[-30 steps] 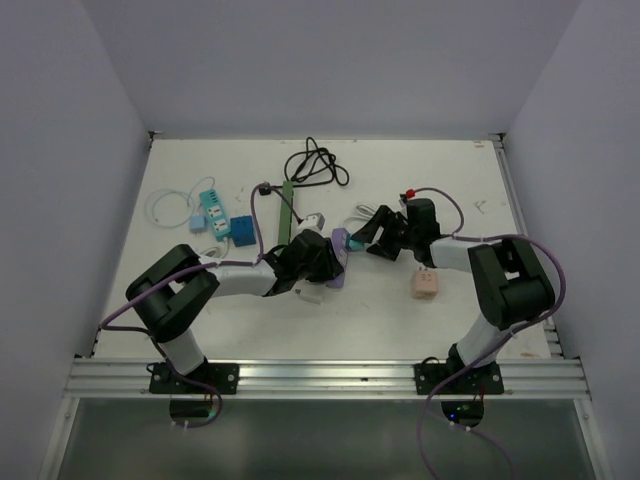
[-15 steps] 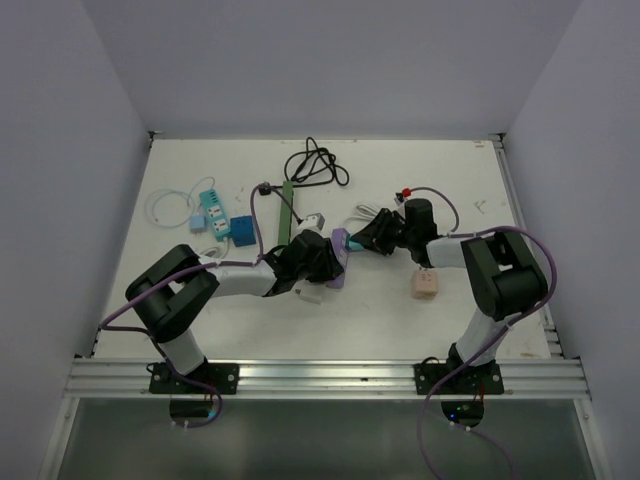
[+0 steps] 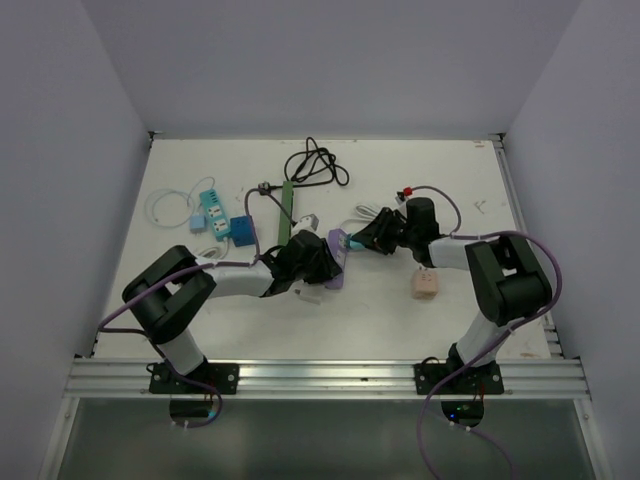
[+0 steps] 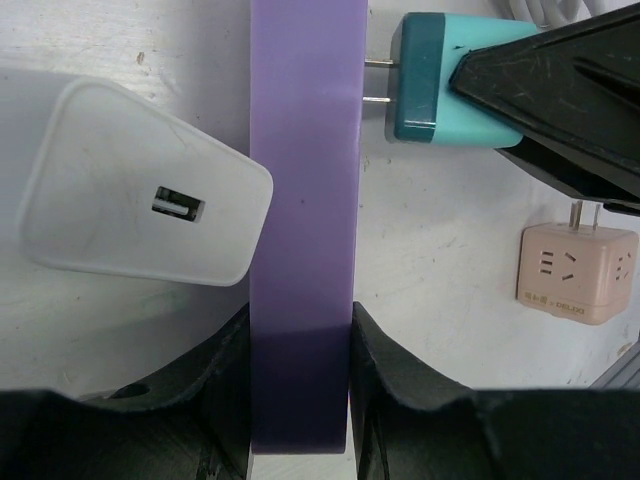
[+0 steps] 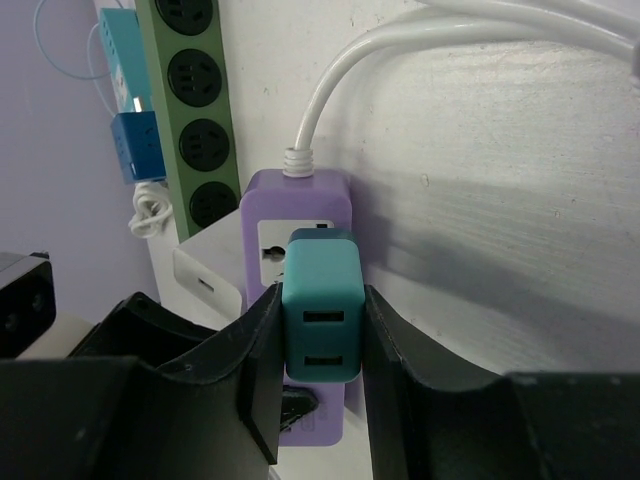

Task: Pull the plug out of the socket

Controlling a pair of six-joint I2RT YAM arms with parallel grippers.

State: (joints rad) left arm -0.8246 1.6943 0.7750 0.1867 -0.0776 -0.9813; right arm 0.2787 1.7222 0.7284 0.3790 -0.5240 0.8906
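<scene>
Purple plastic makes our landmark: the socket strip (image 4: 303,200) is held on its edge over the white table (image 3: 230,310), its long axis running straight away from the left wrist. Nearest us along it, the left gripper (image 4: 300,392) pinches the strip's near end, one black finger pressed against each long side. To the strip's right and a little nearer than the plug sits a pink cube socket (image 4: 578,272), apart from everything else. Against the strip's left side rests a white adapter (image 4: 140,195), its USB port facing up.

Further along, on the strip's right face, we find the teal plug (image 4: 430,80). Its long axis crosses the strip's at a right angle, and its two metal prongs point left at the strip. A stretch of bare prong shows between the plug body and the purple face; whether the tips sit inside the holes, we cannot tell. The right gripper (image 5: 320,345) clamps the plug from its back end, fingers tight on both flanks.

Beyond the strip's far end a white cord (image 5: 400,50) leaves it. Left of that lie a green power strip (image 5: 190,110) and a blue adapter (image 5: 135,145). Farthest off is a coiled black cable (image 3: 315,165).
</scene>
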